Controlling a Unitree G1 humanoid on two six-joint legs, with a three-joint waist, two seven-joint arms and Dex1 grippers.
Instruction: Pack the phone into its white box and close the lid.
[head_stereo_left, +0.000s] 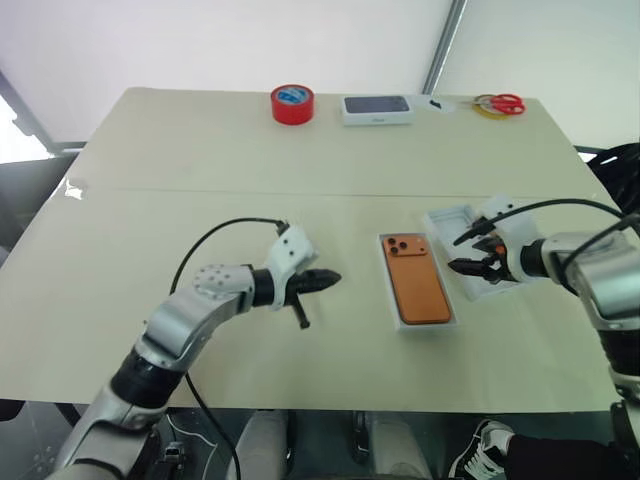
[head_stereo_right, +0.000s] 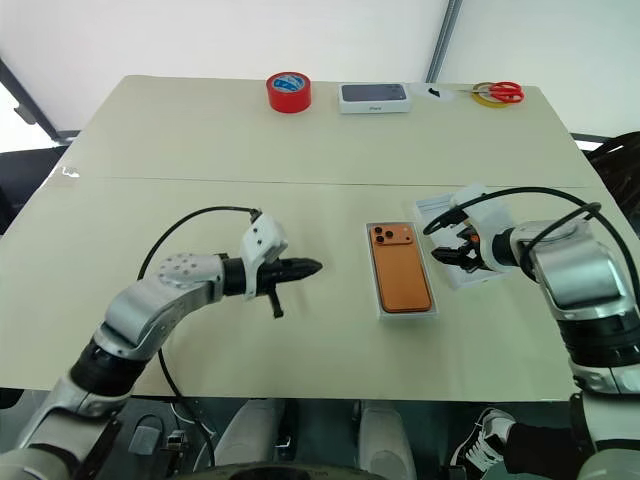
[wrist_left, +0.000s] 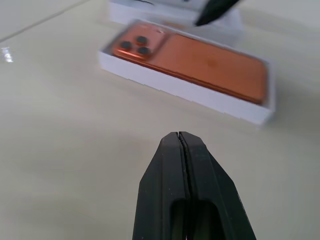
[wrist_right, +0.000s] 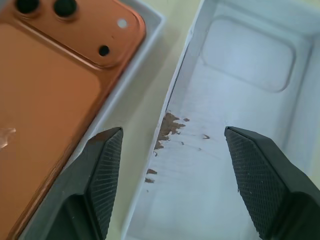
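Note:
The orange phone (head_stereo_left: 417, 280) lies back up in the white box (head_stereo_left: 425, 326) at the table's middle, its camera lenses at the far end. Just right of it the lid (head_stereo_left: 452, 220) lies open side up, white inside with torn brown patches along its left side. My right gripper (wrist_right: 172, 170) is open above the lid's near end, one finger over the box's edge and the other over the lid's inside. My left gripper (head_stereo_left: 335, 278) is shut and holds nothing. It points at the box from the left, a short gap away.
At the table's far edge stand a red tape roll (head_stereo_left: 292, 103), a white box with a dark phone picture (head_stereo_left: 378, 109) and red-handled scissors (head_stereo_left: 500, 103). Bare tabletop stretches around my left arm and in front of the box.

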